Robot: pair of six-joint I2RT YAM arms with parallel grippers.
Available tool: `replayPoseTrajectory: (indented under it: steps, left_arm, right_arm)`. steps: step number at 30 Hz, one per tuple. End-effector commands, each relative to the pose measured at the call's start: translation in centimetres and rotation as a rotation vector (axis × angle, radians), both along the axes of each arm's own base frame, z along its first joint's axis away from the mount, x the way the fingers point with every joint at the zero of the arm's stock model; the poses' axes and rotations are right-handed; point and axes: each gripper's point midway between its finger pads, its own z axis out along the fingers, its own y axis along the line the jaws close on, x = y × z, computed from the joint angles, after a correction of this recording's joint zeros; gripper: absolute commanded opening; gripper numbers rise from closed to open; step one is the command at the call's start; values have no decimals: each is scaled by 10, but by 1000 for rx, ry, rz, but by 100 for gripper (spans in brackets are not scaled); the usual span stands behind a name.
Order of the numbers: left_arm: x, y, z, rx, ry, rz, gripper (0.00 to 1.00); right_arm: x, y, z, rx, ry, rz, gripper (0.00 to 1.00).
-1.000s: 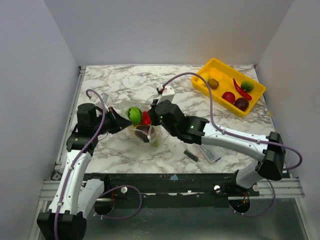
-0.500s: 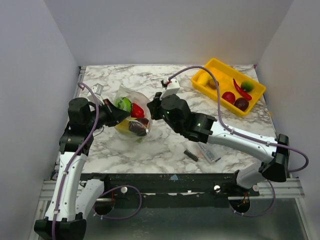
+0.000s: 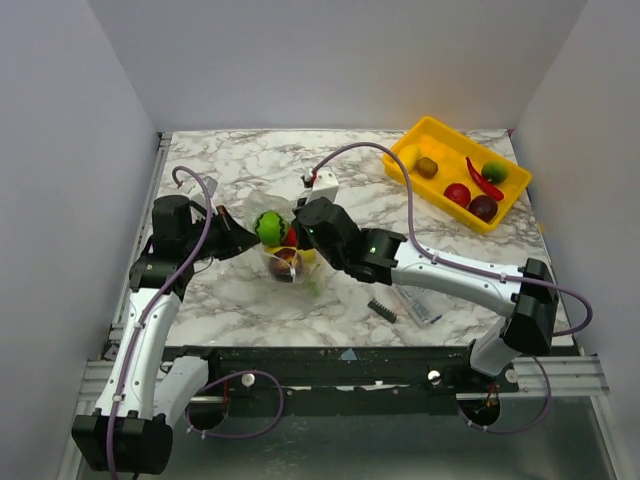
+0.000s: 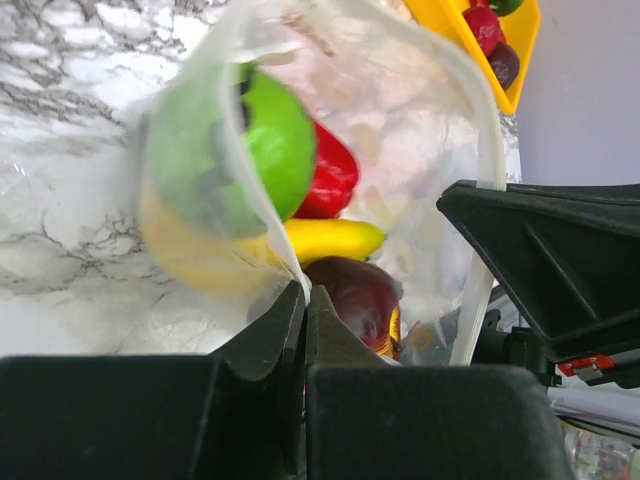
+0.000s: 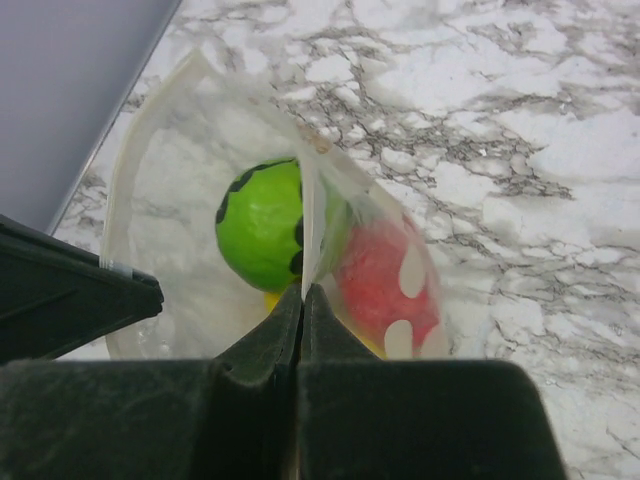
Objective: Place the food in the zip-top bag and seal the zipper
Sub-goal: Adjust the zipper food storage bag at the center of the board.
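The clear zip-top bag [image 3: 281, 252] hangs between my two grippers just above the table's middle left. It holds a green ball [image 3: 268, 227], a red piece [image 3: 291, 237], a yellow banana [image 4: 330, 240] and a dark red piece [image 4: 360, 300]. My left gripper [image 3: 243, 243] is shut on the bag's left edge [image 4: 290, 275]. My right gripper [image 3: 297, 222] is shut on the bag's right edge [image 5: 308, 240]. The zipper strip [image 4: 480, 280] runs along the mouth edge. The green ball [image 5: 262, 225] and red piece [image 5: 385, 275] show through the plastic.
A yellow tray [image 3: 440, 135] at the back right holds a brown kiwi [image 3: 427, 166], a red chili [image 3: 483, 180], a green ball [image 3: 494, 172] and two dark red pieces [image 3: 470, 201]. A small black ridged piece [image 3: 381, 309] and a flat clear packet [image 3: 416, 303] lie at the front.
The bag has dropped and shifted right from its raised position half a second ago, close to where it hung a second ago. Both grippers kept their hold.
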Motion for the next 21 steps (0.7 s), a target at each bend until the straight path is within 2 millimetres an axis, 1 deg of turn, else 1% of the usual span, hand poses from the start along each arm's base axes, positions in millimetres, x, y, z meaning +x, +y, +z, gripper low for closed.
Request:
replayPoseTrajectory:
  steps: [1,5,9,12,15,16,17,19,21]
  left_arm:
    - [11,2,34,33,-133,-17,0]
    - [15,6,31,61,-123,-8,0]
    - [16,6,32,57,-145,-4,0]
    - [19,8,31,70,-154,6,0]
    - [21,8,29,72,-163,-1,0]
    - [22,7,29,73,-166,-5,0]
    - [22,7,28,74,-165,-8,0]
    - [23,6,27,72,-168,-19,0]
    - [23,3,27,64,-173,-35,0]
  right_arm:
    - [-1,5,53,80,-64,25,0]
    - [-1,5,54,91,-61,21,0]
    - [1,5,49,83,-66,10,1]
    - [1,9,48,75,-61,22,10]
    - [1,9,49,60,-68,27,15]
    - [2,8,50,55,-71,26,22]
    - [2,6,52,45,-76,24,27]
    - [4,1,57,26,-87,12,33]
    - [6,-7,66,-2,-113,-6,38]
